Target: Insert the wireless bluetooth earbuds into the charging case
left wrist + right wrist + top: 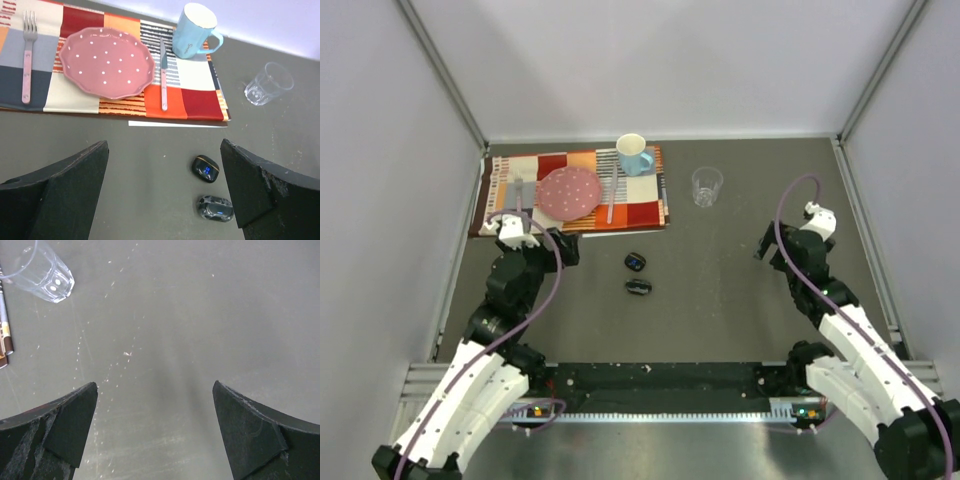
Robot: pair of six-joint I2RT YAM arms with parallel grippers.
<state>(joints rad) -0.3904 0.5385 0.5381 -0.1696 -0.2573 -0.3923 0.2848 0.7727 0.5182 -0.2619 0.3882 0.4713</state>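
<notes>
Two small oval cases lie mid-table, both shut. One is a glossy black charging case [636, 262] [205, 168] with a blue lit display. The other, just nearer me, has a grey camouflage pattern [638, 288] [215, 208]. The wireless bluetooth earbuds are hidden from every view. My left gripper [560, 250] [164, 145] hovers open left of the cases, which lie close by its right finger [260, 185]. My right gripper [765, 245] [155, 385] hangs open over bare table far to the right, with nothing between its fingers.
A patchwork placemat [645, 210] [200, 97] at the back left holds a pink dotted plate [570, 192] [106, 62], a fork [27, 55], a knife [163, 75] and a blue mug [634, 155] [192, 31]. A clear glass [707, 186] [268, 83] [42, 272] stands right of the mat.
</notes>
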